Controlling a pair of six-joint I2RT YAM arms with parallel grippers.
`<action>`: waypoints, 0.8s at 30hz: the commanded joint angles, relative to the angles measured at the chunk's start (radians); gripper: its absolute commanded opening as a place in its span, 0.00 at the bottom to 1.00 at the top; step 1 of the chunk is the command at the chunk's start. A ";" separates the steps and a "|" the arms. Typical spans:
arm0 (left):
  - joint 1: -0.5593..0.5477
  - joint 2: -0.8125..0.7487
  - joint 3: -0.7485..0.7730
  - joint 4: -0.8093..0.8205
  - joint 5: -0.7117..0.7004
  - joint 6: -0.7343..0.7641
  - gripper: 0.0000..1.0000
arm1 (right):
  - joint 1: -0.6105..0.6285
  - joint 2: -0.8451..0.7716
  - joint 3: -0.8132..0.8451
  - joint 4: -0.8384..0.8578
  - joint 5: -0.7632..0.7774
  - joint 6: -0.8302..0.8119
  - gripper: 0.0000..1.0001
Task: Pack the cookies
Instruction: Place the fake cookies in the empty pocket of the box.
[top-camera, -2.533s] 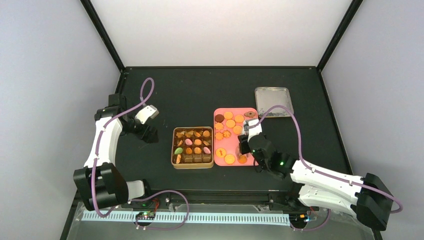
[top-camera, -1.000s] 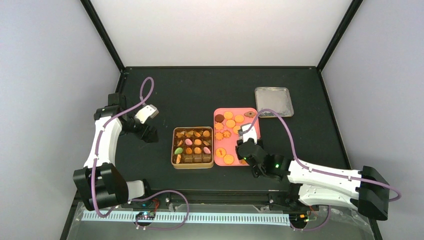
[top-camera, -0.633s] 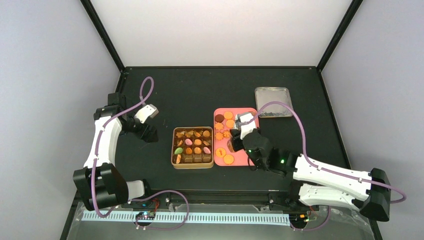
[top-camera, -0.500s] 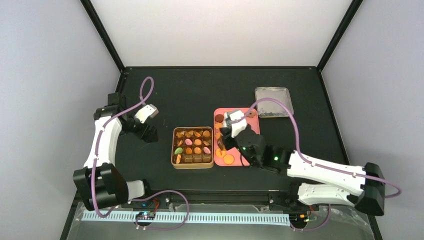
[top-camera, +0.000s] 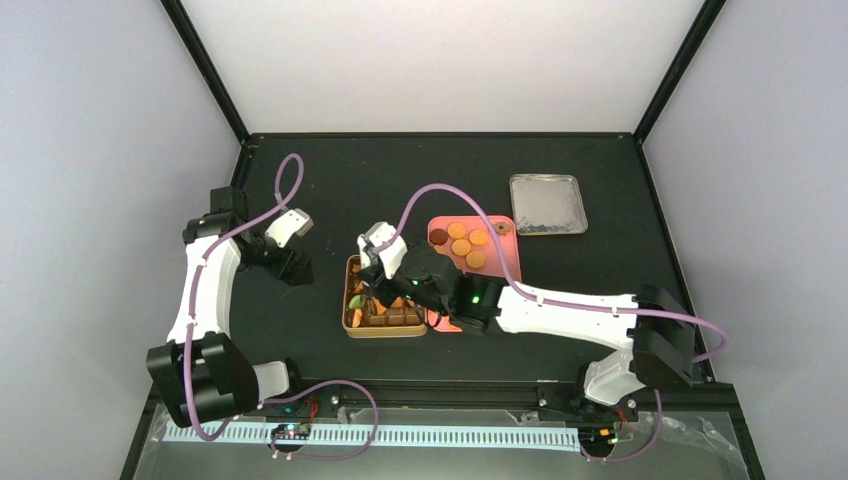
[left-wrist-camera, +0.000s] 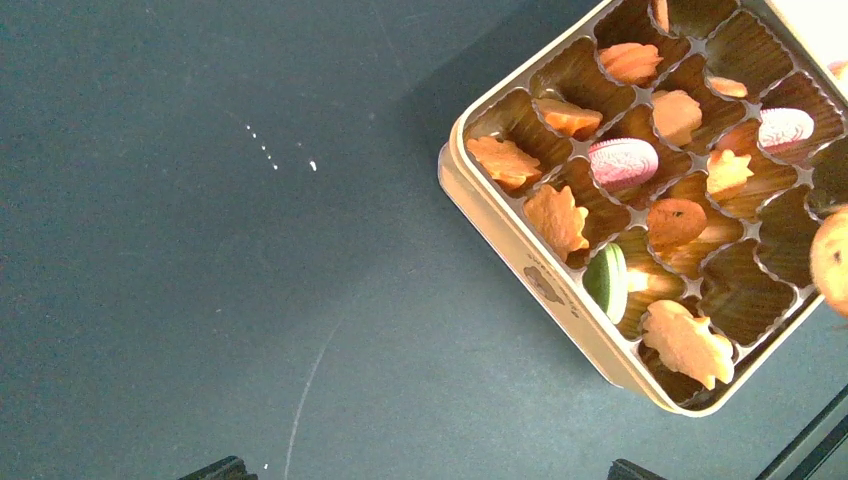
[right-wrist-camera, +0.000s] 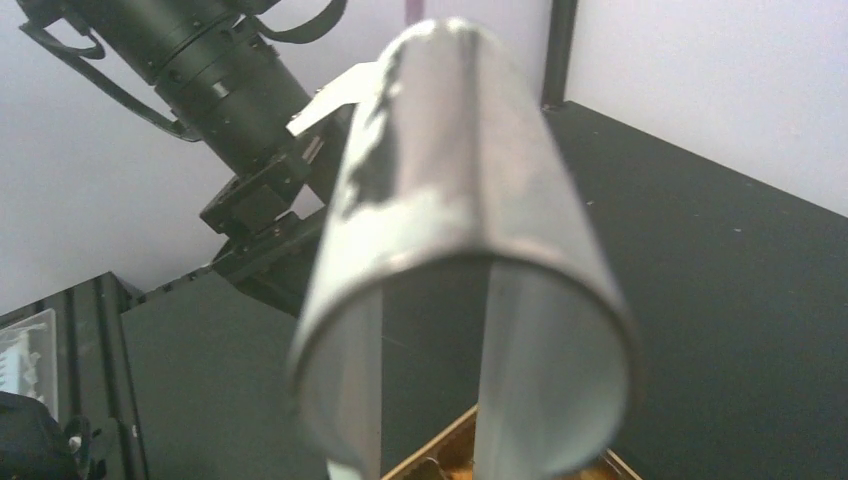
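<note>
Several cookies (left-wrist-camera: 560, 218) fill the brown compartments of the gold tin (left-wrist-camera: 520, 270). More round orange cookies (top-camera: 462, 240) lie on the pink tray (top-camera: 500, 222). My right gripper (top-camera: 385, 262) reaches over the tin (top-camera: 346, 300), shut on metal tongs (right-wrist-camera: 460, 230) whose bent end fills the right wrist view. A round golden cookie (left-wrist-camera: 832, 262) hangs over the tin's right side; the tong tips are hidden. My left gripper (left-wrist-camera: 425, 470) stands open over bare table, left of the tin, holding nothing.
A silver tin lid (top-camera: 546, 205) lies at the back right of the black table. The right arm's purple cable (top-camera: 440, 195) arches over the tray. The left arm (top-camera: 205, 285) stands along the left side.
The right arm has swung left with the tongs, from the pink tray to above the tin. The left arm has stayed in place.
</note>
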 joint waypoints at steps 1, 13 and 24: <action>0.012 -0.025 0.009 -0.027 0.006 0.025 0.95 | 0.005 0.048 0.064 0.073 -0.078 -0.017 0.19; 0.016 -0.018 0.008 -0.027 0.015 0.028 0.95 | 0.005 0.053 0.045 0.048 -0.042 0.001 0.40; 0.018 -0.027 0.006 -0.032 0.014 0.037 0.95 | -0.042 -0.036 0.012 0.010 0.082 -0.018 0.35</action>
